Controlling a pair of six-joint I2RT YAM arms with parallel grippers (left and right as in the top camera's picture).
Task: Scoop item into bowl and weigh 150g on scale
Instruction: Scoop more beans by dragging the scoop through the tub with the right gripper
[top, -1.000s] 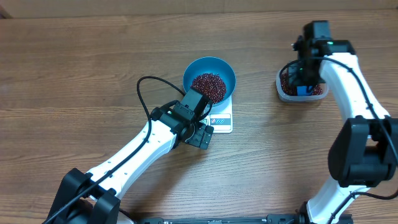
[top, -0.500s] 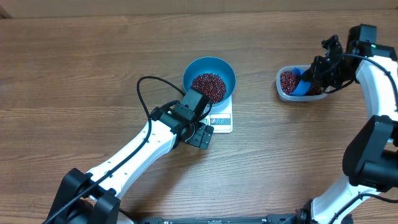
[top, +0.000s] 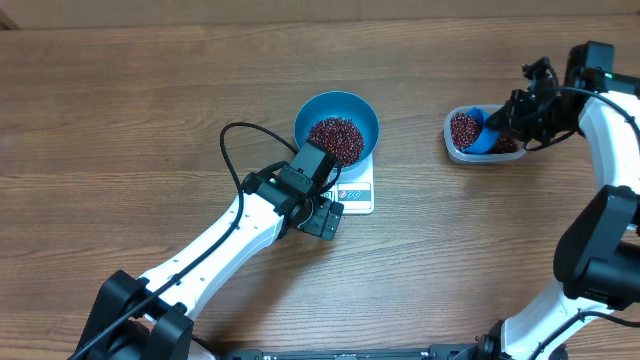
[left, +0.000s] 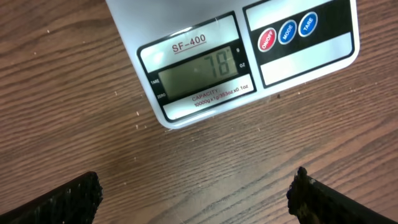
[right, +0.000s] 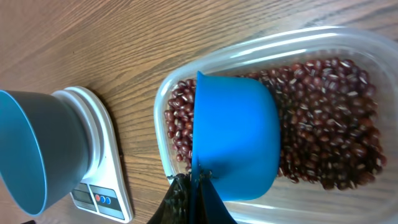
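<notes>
Holding the scoop (right: 233, 146) clamped in my right pincer (right: 193, 198), down in the tub's (right: 348, 40) beans (right: 323, 124), far right; left pincer (left: 196, 193) apart by the scale (left: 205, 68) carrying the bowl (top: 312, 110). Overfill or tilt, and beans could spill crossing the worktop (top: 150, 100).

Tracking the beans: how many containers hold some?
2: the blue bowl on the scale, and the clear tub to its right. The scoop in the tub hides its inside.

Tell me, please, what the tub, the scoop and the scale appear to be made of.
The tub looks like clear, slightly cloudy plastic; the beans show through its wall. The scoop looks like opaque blue plastic, smooth with a soft sheen. The scale is probably white moulded plastic, with a smooth rounded edge and a printed button panel.
</notes>
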